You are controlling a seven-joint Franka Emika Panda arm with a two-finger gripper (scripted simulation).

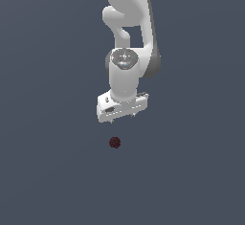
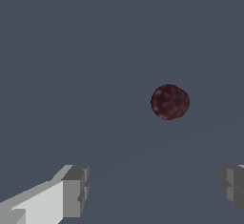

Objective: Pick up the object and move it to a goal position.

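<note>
Early stage: nothing grasped, nothing lifted. Claw [image 1: 122,116] released, fingers spread wide in the wrist view with bare grey surface [image 2: 71,51] between them. Dark red bumpy ball [image 1: 114,142] lying alone on the surface, apart from the claw and offset toward the exterior view's left of it. In the wrist view, ball [image 2: 170,102] ahead of the fingers [image 2: 76,192], not yet between them. Left to do, by judgement: align over ball, descend, close, carry to goal.

No goal marker visible in either view. No surface edges or corners in frame, so placement on it not fixable. Height of claw above ball hard to judge; no shadow. Far finger cut off at frame edge. Arm base out of frame.
</note>
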